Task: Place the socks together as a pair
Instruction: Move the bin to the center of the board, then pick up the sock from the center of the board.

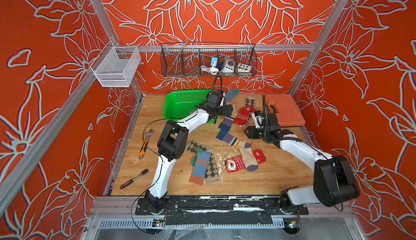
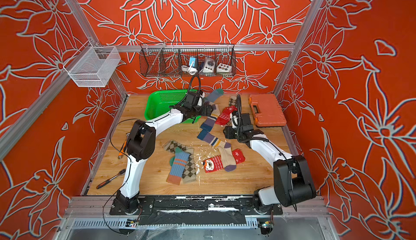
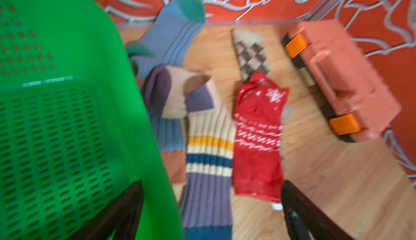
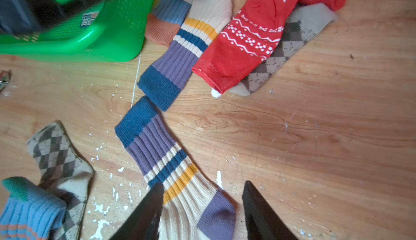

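Left end effector [image 3: 210, 183] and right end effector [image 4: 202, 182] stand open, empty; striped sock [image 4: 157, 151] looks limp, light; best pinched at its cuff [image 4: 135, 120].

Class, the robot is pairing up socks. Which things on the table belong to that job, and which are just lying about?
Belong to the job:
beige striped socks
red snowflake socks
argyle socks
blue orange-striped socks

Just lying about:
green basket
orange tool case
adjustable wrench
ratchet handle
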You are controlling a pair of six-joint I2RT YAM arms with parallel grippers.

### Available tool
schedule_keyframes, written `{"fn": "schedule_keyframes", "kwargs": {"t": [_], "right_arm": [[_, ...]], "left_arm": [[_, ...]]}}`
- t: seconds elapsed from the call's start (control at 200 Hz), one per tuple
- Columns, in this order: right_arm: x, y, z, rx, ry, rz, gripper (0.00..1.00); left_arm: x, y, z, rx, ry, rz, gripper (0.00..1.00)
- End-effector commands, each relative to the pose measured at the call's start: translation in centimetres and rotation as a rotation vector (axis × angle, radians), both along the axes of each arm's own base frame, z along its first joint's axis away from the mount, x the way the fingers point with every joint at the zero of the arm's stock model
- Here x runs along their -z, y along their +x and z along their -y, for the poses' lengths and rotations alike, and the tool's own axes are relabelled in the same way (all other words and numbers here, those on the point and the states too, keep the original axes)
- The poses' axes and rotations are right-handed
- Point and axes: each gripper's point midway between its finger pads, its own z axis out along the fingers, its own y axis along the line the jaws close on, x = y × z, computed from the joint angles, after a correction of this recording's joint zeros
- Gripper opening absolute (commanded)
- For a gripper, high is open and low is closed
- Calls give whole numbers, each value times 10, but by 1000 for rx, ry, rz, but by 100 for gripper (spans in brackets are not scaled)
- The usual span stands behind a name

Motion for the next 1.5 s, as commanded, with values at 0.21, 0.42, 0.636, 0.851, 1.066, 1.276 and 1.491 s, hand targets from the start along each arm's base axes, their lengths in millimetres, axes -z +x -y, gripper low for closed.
{"fn": "schedule_keyframes", "kwargs": {"t": [0.21, 0.42, 0.636, 0.851, 1.066, 1.276, 1.491], "right_arm": [[-14, -5, -2, -40, -40, -32, 54], [-15, -14, -48, -188, -57, -69, 51], [10, -18, -85, -278, -206, -156, 47], [13, -36, -69, -266, -285, -188, 43], [16, -32, -80, -264, -229, -190, 42], [28, -11, -102, -267, -213, -187, 42], [44, 9, -100, -238, -293, -185, 44]], "left_arm": [[-83, -56, -23, -32, -97, 157, 98], [-45, -148, -82, -98, -132, 77, 97], [-2, -226, -103, -67, -223, 1, 92], [18, -265, -97, -23, -275, -26, 90], [60, -258, -108, -49, -240, -147, 87], [77, -251, -125, -88, -259, -198, 86], [87, -240, -155, -185, -302, -238, 87]]}}
